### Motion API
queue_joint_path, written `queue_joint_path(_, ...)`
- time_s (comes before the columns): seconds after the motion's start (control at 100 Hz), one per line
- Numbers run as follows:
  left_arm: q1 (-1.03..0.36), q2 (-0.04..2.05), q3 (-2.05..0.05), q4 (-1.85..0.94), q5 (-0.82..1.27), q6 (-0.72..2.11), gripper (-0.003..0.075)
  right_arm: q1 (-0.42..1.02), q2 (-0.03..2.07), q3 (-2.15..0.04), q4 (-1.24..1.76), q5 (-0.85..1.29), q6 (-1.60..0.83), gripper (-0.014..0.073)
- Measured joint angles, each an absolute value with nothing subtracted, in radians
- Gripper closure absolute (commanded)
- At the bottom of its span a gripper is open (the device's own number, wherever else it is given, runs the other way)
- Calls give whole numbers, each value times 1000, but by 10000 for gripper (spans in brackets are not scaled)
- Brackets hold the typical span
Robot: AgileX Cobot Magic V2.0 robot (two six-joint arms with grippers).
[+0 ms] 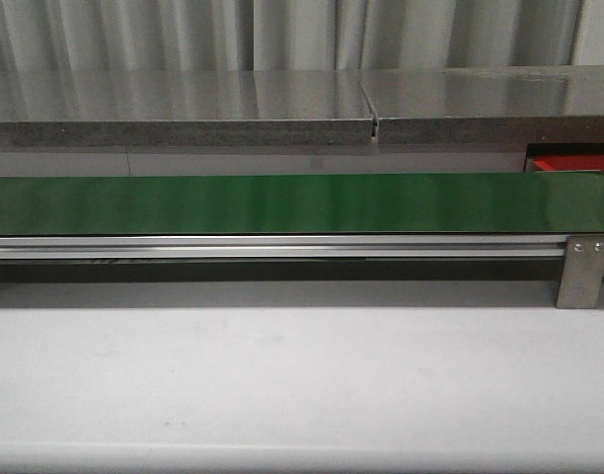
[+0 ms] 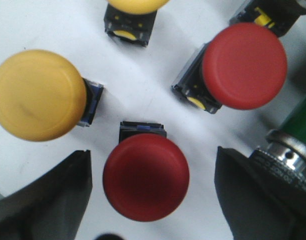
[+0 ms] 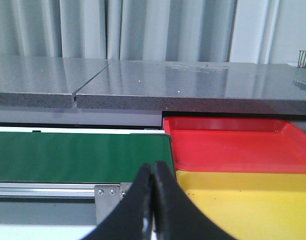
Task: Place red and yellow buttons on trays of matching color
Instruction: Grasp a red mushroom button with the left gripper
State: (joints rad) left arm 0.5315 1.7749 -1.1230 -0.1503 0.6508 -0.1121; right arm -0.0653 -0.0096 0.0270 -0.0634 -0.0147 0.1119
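between the spread fingers of the left gripper (image 2: 153, 200), over the white table (image 2: 143, 85), a red button (image 2: 145, 176) is framed, yet a neighbouring yellow button (image 2: 38, 94) could be nudged if closure drifts, while the right gripper (image 3: 153, 200) is held pressed together near the red tray (image 3: 233, 145) and yellow tray (image 3: 243, 195).

An industrial-style lab: green conveyor belt (image 1: 282, 202) on aluminium rails, grey stone counter (image 1: 184, 109), curtained backdrop (image 3: 143, 27).

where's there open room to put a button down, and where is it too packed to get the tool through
Free: the green belt is bare along its length; the red tray and the yellow tray beside the belt's end hold nothing. Crowded: under the left tool, red button sits between its fingers, with another red button and a yellow button close around.
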Motion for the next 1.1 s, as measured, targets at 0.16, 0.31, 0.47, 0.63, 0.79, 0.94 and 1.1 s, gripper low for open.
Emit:
queue_joint_path(0.16, 532, 1775, -1123, -150, 626, -112, 223, -65, -10, 27, -63, -15, 112, 668)
queue_joint_path(0.31, 532, 1775, -1123, -150, 619, -112, 339, -65, -10, 27, -63, -15, 112, 668)
queue_joint_path(0.47, 532, 1775, -1123, -150, 619, -112, 440, -65, -10, 27, -63, -15, 112, 668)
queue_joint_path(0.63, 532, 1775, -1123, -150, 619, -112, 461, -65, -10, 27, -63, -15, 112, 668)
queue_joint_path(0.79, 532, 1775, -1123, -150, 619, -112, 461, -65, -10, 27, -63, -15, 112, 668)
queue_joint_path(0.94, 532, 1775, -1123, -150, 619, -112, 461, -65, -10, 27, -63, -15, 112, 668)
queue_joint_path(1.1, 532, 1766, -1123, -150, 630, -112, 461, -65, -10, 27, -63, -15, 112, 668)
